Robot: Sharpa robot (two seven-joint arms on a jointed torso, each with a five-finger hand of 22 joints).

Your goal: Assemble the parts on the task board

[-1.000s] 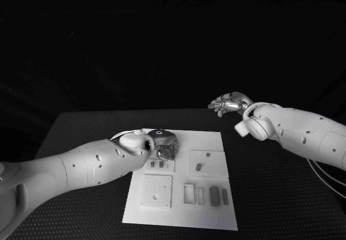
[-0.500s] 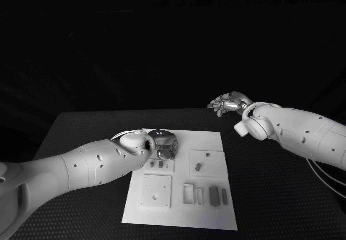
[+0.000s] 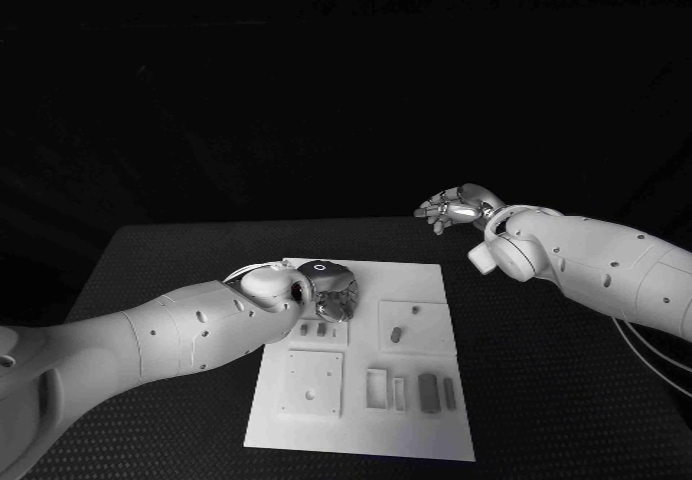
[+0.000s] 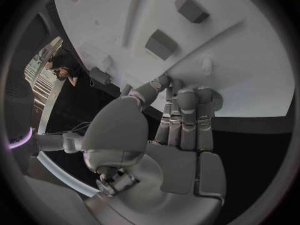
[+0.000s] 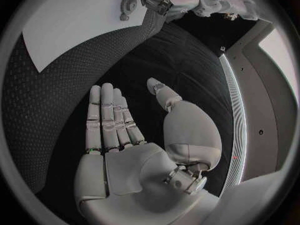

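On the black table (image 3: pixel 159 262) we see the white board (image 3: pixel 418 420) lying flat in the middle, with small grey pieces (image 3: pixel 428 392) resting on its near half. Our left hand (image 3: pixel 329 291) hangs over the board's far edge with fingers curled down; we cannot tell whether it holds anything. Our right hand (image 3: pixel 459 207) hovers beyond the far edge, fingers straight and apart, holding nothing.
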